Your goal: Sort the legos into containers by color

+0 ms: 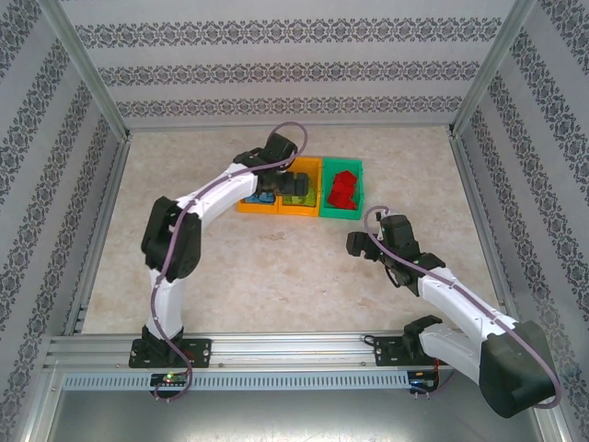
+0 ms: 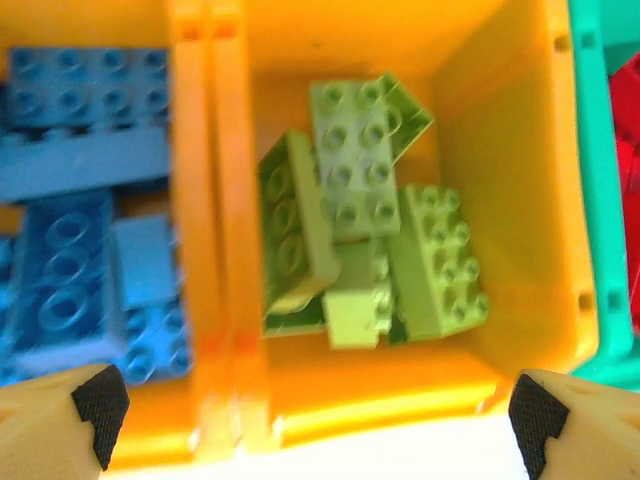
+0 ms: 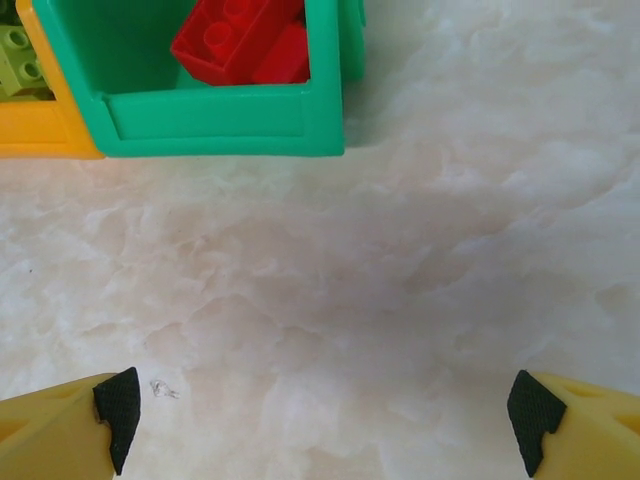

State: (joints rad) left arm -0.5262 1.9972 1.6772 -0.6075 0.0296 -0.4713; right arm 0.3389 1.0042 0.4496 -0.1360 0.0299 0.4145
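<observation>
From the wrist, green legos (image 2: 360, 220) lie beneath the spread left gripper (image 2: 315, 410), largely covered in the top view by the left arm (image 1: 276, 158); the right gripper (image 3: 325, 418) is spread too.

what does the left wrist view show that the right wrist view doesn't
Left wrist, not right: the blue legos in the left orange bin, and the open left gripper. Right wrist, not left: a stretch of table near the bins, and the open right gripper. Both: the middle orange bin with light green legos and the green bin with red legos.
</observation>
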